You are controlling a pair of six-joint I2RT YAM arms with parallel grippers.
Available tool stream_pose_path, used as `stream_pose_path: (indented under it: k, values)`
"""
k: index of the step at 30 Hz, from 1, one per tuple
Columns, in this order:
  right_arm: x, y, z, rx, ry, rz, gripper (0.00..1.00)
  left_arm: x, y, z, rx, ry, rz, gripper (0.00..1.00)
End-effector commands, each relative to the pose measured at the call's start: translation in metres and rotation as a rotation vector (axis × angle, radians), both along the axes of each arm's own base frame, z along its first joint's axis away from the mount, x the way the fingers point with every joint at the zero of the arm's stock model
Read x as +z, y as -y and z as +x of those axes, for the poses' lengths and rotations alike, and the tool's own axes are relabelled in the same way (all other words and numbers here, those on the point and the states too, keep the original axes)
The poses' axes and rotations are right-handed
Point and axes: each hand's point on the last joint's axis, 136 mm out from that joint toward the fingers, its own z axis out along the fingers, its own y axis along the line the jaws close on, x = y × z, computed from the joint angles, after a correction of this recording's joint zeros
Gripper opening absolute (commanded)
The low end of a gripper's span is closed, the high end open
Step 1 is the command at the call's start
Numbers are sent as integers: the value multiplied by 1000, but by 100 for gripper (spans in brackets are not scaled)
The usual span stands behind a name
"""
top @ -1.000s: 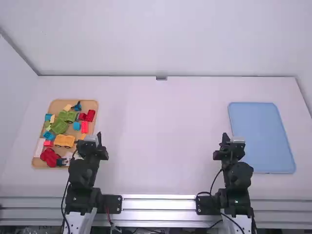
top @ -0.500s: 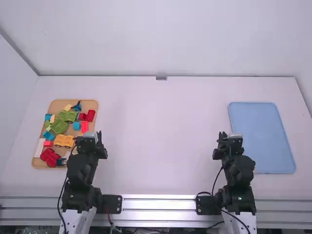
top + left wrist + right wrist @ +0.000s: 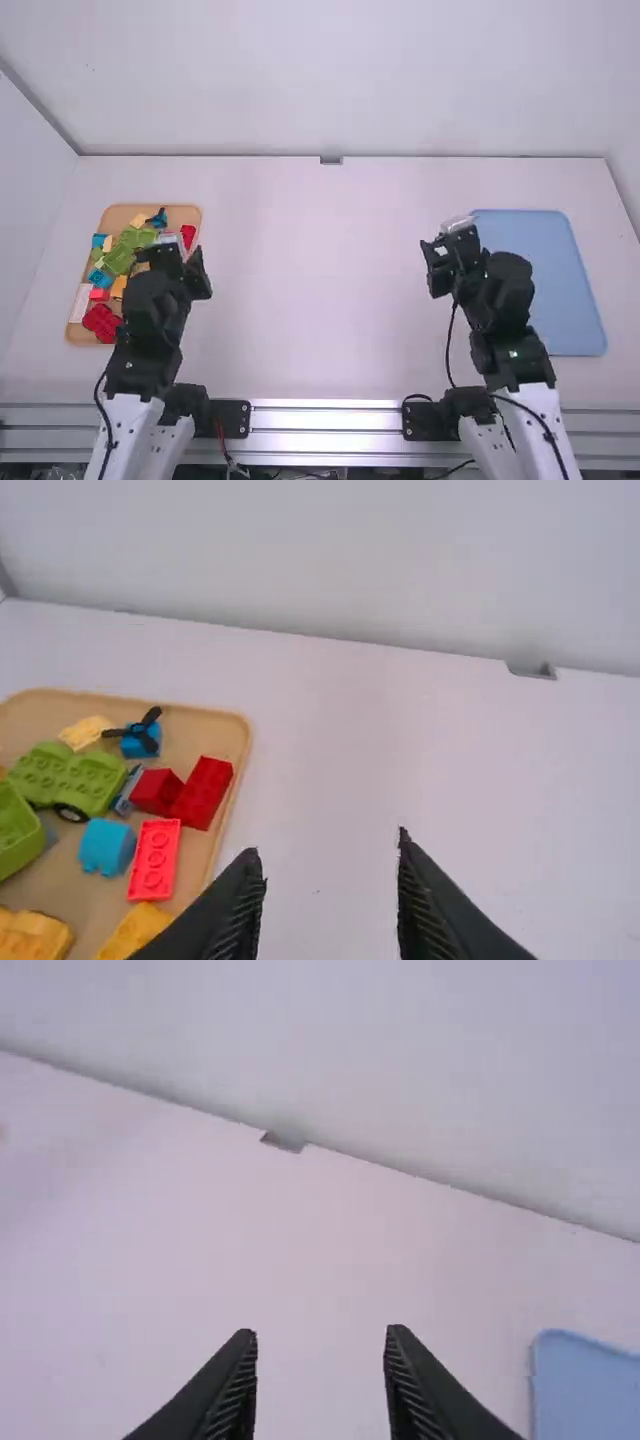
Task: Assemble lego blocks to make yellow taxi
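My left gripper [image 3: 170, 255] is over the right edge of the wooden tray [image 3: 118, 215] of blocks; in the left wrist view the left gripper [image 3: 330, 900] stands open with nothing between its fingers. My right gripper [image 3: 440, 262], left of the blue board, is likewise open and empty as the right gripper [image 3: 320, 1385] in its wrist view. The tray holds a yellow block with wheels [image 3: 30, 935], a yellow block [image 3: 135, 930], red blocks [image 3: 155, 860], green pieces [image 3: 75, 777] and blue blocks [image 3: 107, 846]. The left arm covers part of the tray.
A blue board [image 3: 540, 270] lies flat at the table's right side. White walls rise behind the table [image 3: 330, 300] and at its left. A small grey fitting [image 3: 331, 160] sits at the middle of the back edge.
Both arms have moved away from their bases, up the picture. The left gripper has come over the tray's right part; the right one has shifted slightly left.
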Motion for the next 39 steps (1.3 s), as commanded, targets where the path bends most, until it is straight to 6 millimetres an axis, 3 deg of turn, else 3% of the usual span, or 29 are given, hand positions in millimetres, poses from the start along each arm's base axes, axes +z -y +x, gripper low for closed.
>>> stream_pose_path:
  k: [1, 8, 13, 18, 24, 26, 28, 31, 39]
  values:
    - [26, -21, 8, 115, 29, -27, 40, 19, -12, 7, 105, 9, -67, 40]
    - [46, -74, 40, 335, -38, -84, 55, 28, -30, 30, 201, -117, -167, 55]
    - [47, -112, 55, 491, -67, -110, 63, 26, -48, 43, 256, -198, -261, 64]
    - [34, -157, 61, 696, -108, -124, 73, 23, -72, 55, 340, -273, -354, 72]
    - [0, -206, 69, 884, -162, -69, 82, 11, -107, 60, 494, -377, -426, 83]
    - [-6, -220, 77, 903, -173, -45, 86, 5, -126, 53, 643, -397, -465, 86]
    - [-10, -232, 82, 942, -170, -40, 88, 0, -148, 34, 873, -396, -515, 89]
    - [-13, -246, 87, 991, -161, -35, 92, 4, -164, 6, 1092, -391, -521, 92]
    - [-5, -253, 102, 997, -114, -71, 98, 34, -183, -3, 1052, -355, -523, 98]
